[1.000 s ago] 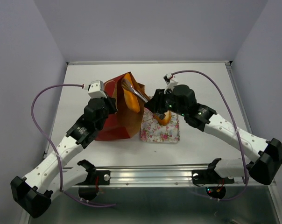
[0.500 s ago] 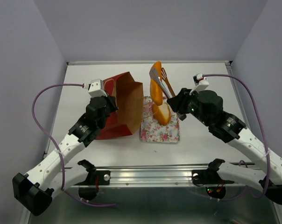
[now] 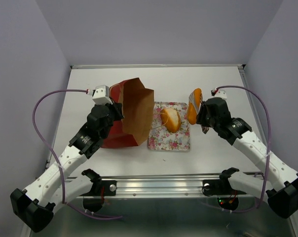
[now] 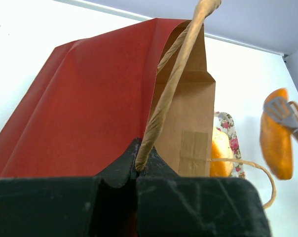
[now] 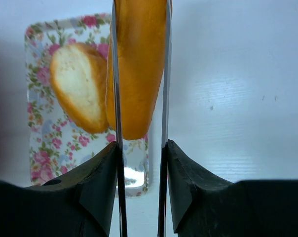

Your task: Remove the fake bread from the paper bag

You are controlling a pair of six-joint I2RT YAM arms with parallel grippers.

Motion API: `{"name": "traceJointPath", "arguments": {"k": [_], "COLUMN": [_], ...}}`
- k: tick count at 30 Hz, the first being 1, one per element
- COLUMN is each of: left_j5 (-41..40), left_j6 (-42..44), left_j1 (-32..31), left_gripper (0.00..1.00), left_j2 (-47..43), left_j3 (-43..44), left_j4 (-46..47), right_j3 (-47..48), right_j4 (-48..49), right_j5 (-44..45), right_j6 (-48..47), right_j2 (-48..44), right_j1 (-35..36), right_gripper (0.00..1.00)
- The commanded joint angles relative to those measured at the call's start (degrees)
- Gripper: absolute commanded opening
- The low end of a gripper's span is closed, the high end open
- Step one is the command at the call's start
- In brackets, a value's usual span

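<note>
The red paper bag (image 3: 131, 111) stands left of centre, its brown mouth tipped toward the tray. My left gripper (image 4: 137, 168) is shut on its twisted cord handle (image 4: 168, 84). My right gripper (image 5: 141, 148) is shut on metal tongs (image 5: 165, 98), whose blades clamp a long orange loaf of fake bread (image 5: 139, 64). That loaf (image 3: 194, 106) hangs over the right edge of the floral tray (image 3: 181, 140). A cut golden bun (image 3: 171, 119) lies on the tray. I cannot see inside the bag.
A loose handle cord (image 4: 247, 165) from the bag droops over the tray's left side. White tabletop lies right of the tray (image 5: 238, 98), with the grey walls close around the table.
The right arm lifted the tongs and loaf out of the bag, swung them high over the tray, then brought them down at the tray's right edge. The left gripper kept hold of the handle.
</note>
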Motion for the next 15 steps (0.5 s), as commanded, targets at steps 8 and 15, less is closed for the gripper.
{"name": "traceJointPath", "arguments": {"k": [8, 15], "left_j5": [-1.0, -1.7], "left_j6": [1.3, 1.4], "left_j1": [-0.3, -0.3], "left_gripper": [0.0, 0.0], "left_j2": [-1.7, -2.6], "left_j3": [0.0, -0.4], "left_j4": [2.3, 1.2], "right_j3": [-8.6, -10.0], "right_j4": [9.3, 12.1], "right_j5": [-11.6, -17.9], "right_j6": [-6.1, -7.0], "right_j2": [-1.0, 0.0], "right_j1": [-0.3, -0.3], "right_gripper": [0.01, 0.01]}}
